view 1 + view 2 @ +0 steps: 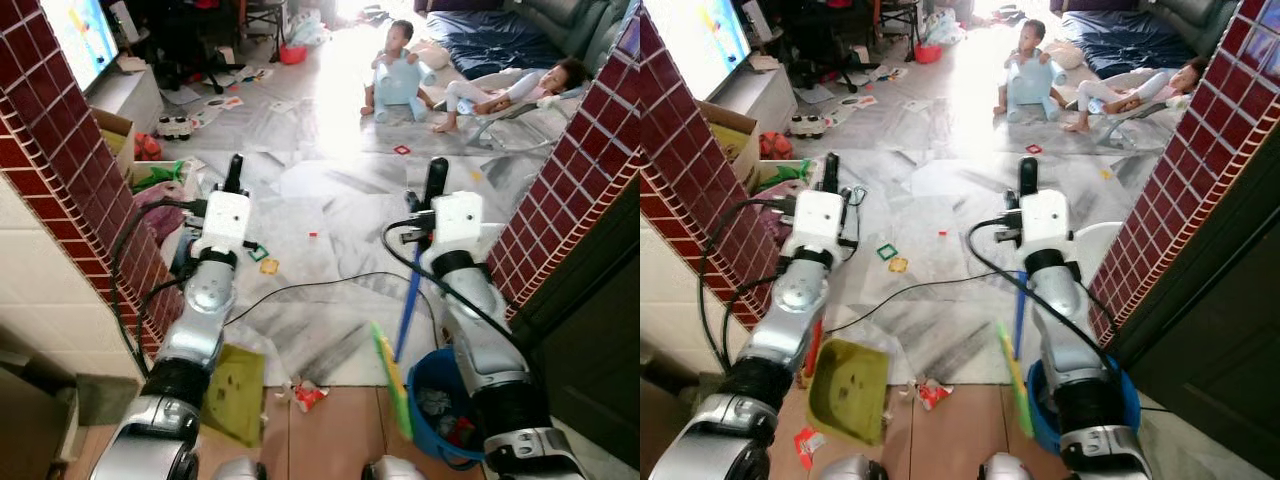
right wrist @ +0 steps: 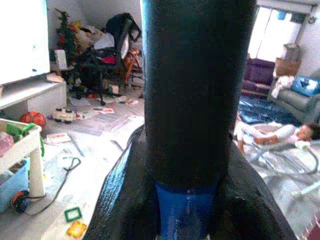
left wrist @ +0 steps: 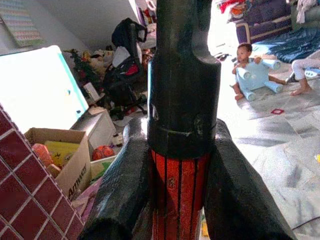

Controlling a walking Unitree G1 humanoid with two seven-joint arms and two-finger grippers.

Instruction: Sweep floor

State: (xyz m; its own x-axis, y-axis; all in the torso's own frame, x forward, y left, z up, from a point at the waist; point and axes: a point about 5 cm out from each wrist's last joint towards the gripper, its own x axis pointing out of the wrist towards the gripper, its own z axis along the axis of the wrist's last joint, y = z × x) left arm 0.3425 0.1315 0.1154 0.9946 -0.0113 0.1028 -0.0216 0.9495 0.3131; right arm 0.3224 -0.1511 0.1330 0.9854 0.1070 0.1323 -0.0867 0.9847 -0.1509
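Broom (image 1: 408, 300) and dustpan (image 1: 848, 389) are both being held up in the doorway between two red-tiled pillars (image 1: 70, 170). Starting from the left, the left gripper (image 1: 829, 172) is pinching the dustpan's red ribbed handle (image 3: 179, 195) just below its black cap, fingers (image 3: 120, 195) pressing it from either side, and the olive-green pan is hanging low beside that arm, over the brown floor tiles. A crumpled red-and-white wrapper (image 1: 308, 395) is lying on the floor between the arms, with small bits of litter (image 1: 898, 265) scattered further out on the marble floor (image 1: 320, 200). To the right, the right gripper (image 1: 435, 182) is squeezing the blue broom stick under its black grip (image 2: 197, 95), the green bristles (image 1: 392, 380) dangling beside a blue bucket (image 1: 430, 400). Beyond, two children (image 1: 400, 70) are sitting and lying in the bright room.
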